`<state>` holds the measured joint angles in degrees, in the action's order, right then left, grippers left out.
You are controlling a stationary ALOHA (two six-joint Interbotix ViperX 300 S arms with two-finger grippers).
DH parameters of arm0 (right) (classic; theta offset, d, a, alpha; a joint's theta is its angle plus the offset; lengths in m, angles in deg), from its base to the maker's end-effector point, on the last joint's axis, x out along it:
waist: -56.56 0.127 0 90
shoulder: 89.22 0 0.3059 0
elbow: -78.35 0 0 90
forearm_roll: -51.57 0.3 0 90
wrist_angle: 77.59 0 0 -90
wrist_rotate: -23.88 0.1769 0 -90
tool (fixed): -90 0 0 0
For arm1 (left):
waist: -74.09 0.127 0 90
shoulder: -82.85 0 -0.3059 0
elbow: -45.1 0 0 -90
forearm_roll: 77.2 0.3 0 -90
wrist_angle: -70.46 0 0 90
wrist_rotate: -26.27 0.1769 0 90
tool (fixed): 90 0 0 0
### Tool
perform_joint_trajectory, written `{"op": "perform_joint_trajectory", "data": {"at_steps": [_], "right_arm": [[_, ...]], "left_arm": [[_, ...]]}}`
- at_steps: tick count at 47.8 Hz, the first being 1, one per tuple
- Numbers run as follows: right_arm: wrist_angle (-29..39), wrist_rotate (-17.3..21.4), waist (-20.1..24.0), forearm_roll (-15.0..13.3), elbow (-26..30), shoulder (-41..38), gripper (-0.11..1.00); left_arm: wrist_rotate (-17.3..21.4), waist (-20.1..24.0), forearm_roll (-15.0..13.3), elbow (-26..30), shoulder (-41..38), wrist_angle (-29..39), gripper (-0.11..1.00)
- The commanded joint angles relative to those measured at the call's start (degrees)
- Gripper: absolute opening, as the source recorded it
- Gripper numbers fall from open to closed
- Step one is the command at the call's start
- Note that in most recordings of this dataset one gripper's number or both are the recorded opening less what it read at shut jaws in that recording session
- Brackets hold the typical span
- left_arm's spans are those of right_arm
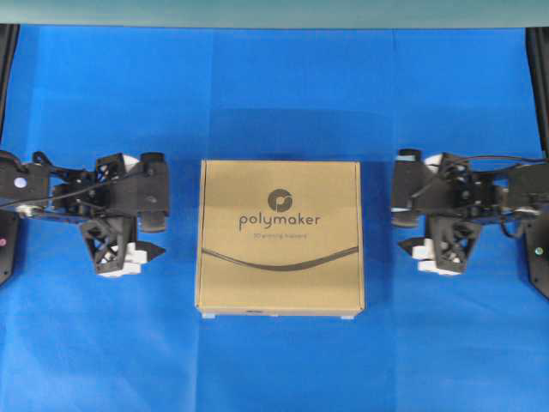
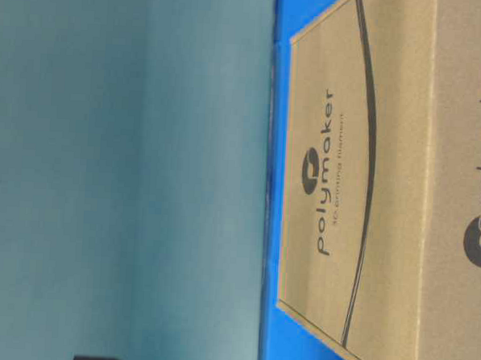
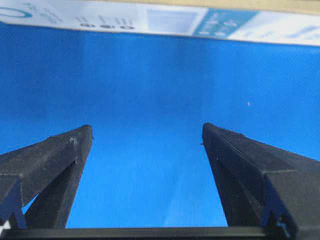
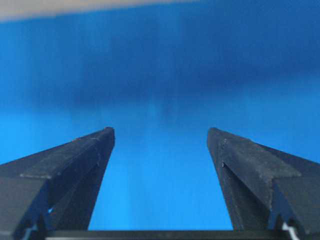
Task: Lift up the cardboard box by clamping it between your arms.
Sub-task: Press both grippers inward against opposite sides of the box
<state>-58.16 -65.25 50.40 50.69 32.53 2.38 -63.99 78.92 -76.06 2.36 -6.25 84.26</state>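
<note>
The cardboard box (image 1: 280, 236) lies flat in the middle of the blue cloth, brown with "polymaker" print and a curved dark line. The table-level view shows its printed faces close up (image 2: 385, 196). My left gripper (image 1: 161, 206) is just left of the box, open and apart from it. In the left wrist view the left gripper (image 3: 146, 127) has only cloth between its fingers, and the box's labelled side (image 3: 165, 20) runs along the top. My right gripper (image 1: 403, 202) is open a short gap right of the box. Nothing sits in the right gripper (image 4: 161, 130), with the box edge (image 4: 50, 7) far ahead.
Blue cloth (image 1: 274, 360) covers the whole table. Black posts stand at the back left (image 1: 7, 51) and back right (image 1: 539, 69) corners. A teal wall (image 1: 274, 10) closes the far side. The arm bases reach in from both side edges.
</note>
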Motion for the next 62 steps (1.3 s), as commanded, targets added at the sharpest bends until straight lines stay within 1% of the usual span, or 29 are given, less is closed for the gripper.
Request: {"op": "perform_joint_trajectory", "data": {"at_steps": [1, 7, 22, 32, 39, 49, 62], "right_arm": [[-0.9, -0.4, -0.1, -0.1, 2.6, -1.9, 1.0], [-1.4, -0.3, -0.1, 0.0, 4.7, -4.9, 1.0], [-2.8, -0.4, 0.4, 0.2, 8.3, -10.2, 1.0], [-3.8, -0.2, 0.5, 0.2, 8.5, -10.9, 1.0], [-4.2, -0.4, 0.8, 0.3, 9.4, -11.4, 1.0], [-4.4, -0.5, 0.8, 0.3, 12.2, -13.1, 1.0], [-4.1, 0.0, 0.9, 0.3, 12.4, -13.1, 1.0]], "left_arm": [[0.1, 0.2, 0.2, 1.7, -1.1, -1.5, 0.86], [0.1, 0.3, 0.2, 2.1, -3.0, -3.3, 0.86], [0.2, 0.3, 0.2, 5.5, -6.9, -3.2, 0.86], [0.3, 0.3, 0.4, 8.1, -9.2, -2.9, 0.85], [0.3, 0.4, 0.2, 9.6, -10.2, -1.0, 0.85], [0.3, 0.6, 0.2, 10.5, -10.5, -0.4, 0.85], [0.3, 0.7, 0.4, 11.7, -10.5, -0.4, 0.85]]}}
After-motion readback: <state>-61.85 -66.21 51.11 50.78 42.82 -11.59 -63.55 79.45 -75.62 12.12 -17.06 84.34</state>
